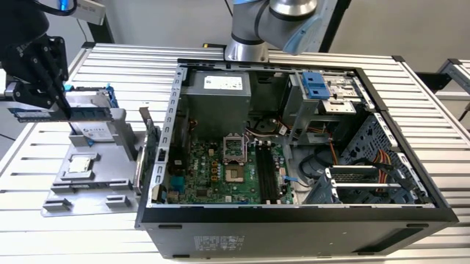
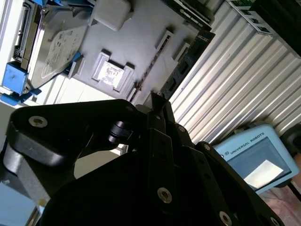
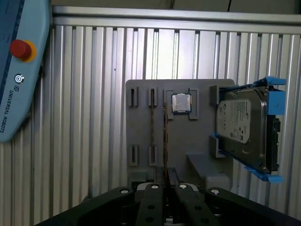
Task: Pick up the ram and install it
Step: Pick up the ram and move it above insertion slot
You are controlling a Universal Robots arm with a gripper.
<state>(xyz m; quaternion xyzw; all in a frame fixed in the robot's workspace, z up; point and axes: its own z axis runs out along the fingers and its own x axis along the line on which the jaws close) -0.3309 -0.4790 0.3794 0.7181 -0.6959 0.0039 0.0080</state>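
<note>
gripper (image 1: 65,111) closed on ram (image 1: 92,114), held over grey parts tray (image 1: 103,165), ribbed aluminium table (image 1: 44,236), open PC case (image 1: 294,234) beside tray, teach pendant (image 3: 19,94) on table

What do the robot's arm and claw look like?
The arm is a shiny silver tube with a pale blue cap on its joint. The claw is black, built from flat bars pinned with small silver bolts.
</note>
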